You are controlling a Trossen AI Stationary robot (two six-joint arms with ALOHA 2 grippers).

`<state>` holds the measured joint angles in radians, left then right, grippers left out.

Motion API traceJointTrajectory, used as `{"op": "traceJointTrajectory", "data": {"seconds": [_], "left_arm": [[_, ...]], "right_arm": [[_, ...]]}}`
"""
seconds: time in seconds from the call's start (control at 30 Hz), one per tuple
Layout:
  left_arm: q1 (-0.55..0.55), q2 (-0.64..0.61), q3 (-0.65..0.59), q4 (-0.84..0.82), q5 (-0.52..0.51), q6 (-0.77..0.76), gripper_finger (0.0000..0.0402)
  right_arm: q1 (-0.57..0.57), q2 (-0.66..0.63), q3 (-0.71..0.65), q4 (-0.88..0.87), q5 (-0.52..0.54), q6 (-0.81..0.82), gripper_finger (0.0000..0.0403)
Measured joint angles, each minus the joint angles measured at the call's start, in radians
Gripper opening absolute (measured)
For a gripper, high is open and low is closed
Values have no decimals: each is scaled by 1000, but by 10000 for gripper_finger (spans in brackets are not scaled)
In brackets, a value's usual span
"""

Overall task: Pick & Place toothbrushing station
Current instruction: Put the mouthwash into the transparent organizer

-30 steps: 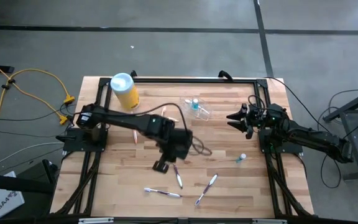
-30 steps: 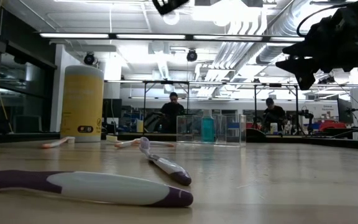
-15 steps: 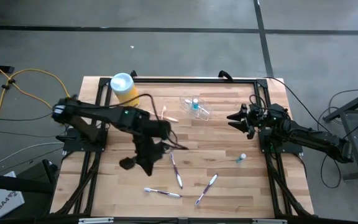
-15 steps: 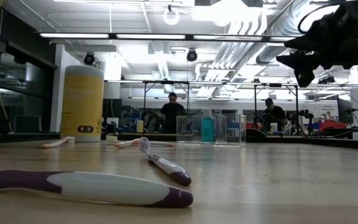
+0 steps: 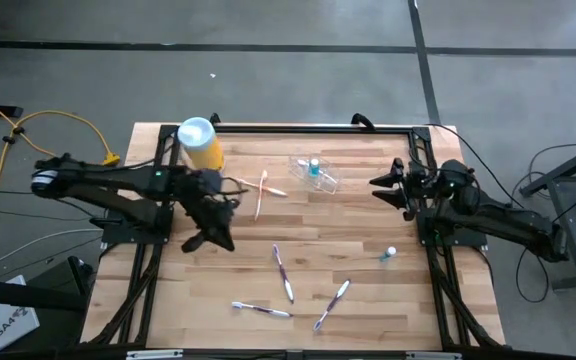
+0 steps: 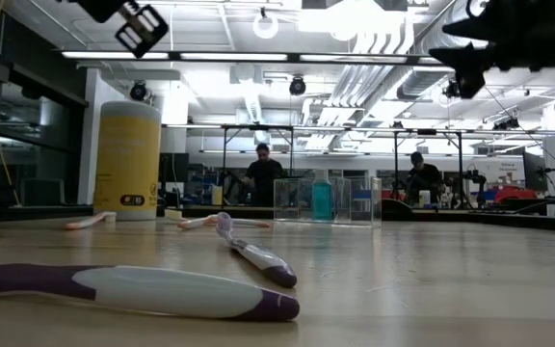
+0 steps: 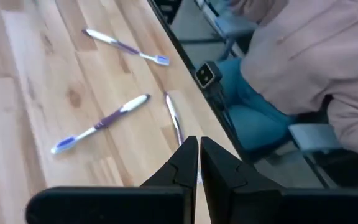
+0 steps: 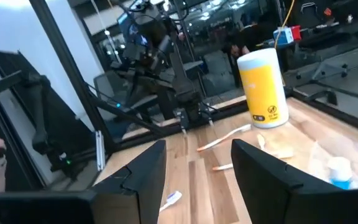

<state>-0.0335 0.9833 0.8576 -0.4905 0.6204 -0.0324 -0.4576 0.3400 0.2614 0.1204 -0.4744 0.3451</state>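
Note:
The transparent holder cup (image 5: 315, 172) rests on the table at the far middle, with a blue item inside; it also shows in the low view (image 6: 326, 200) and the right wrist view (image 8: 344, 165). My left gripper (image 5: 213, 238) is shut and empty, high over the table's left part, well left of the cup; its shut fingers show in the left wrist view (image 7: 198, 158) and the low view (image 6: 135, 26). My right gripper (image 5: 380, 183) is open and empty, raised right of the cup, pointing toward the table's left; its fingers stand apart in the right wrist view (image 8: 194, 171).
A yellow canister with a pale blue lid (image 5: 200, 143) stands at the far left. Orange-white toothbrushes (image 5: 261, 192) lie left of the cup. Purple toothbrushes (image 5: 283, 272), (image 5: 261, 310), (image 5: 332, 305) lie near the front. A small blue-white item (image 5: 388, 255) lies at the right. A person's sleeve (image 7: 303, 56) shows beyond the near edge.
My left gripper has swung from over the table's middle toward the left edge, staying high and empty. My right gripper has risen a little at the table's right side. The cup and toothbrushes have not moved.

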Motion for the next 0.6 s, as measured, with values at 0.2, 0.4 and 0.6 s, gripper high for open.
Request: {"op": "traceJointTrajectory", "data": {"seconds": [0.2, 0.4, 0.6], "left_arm": [[-2, -186, -128, 26, -259, -84, 14], [-16, -282, -222, 78, -334, -116, 14], [-19, -308, -267, 88, -400, -149, 14]], "right_arm": [[5, 121, 156, -155, 7, -90, 174], [70, 283, 233, -259, 78, -140, 174], [177, 422, 332, -446, 212, -139, 174]]}}
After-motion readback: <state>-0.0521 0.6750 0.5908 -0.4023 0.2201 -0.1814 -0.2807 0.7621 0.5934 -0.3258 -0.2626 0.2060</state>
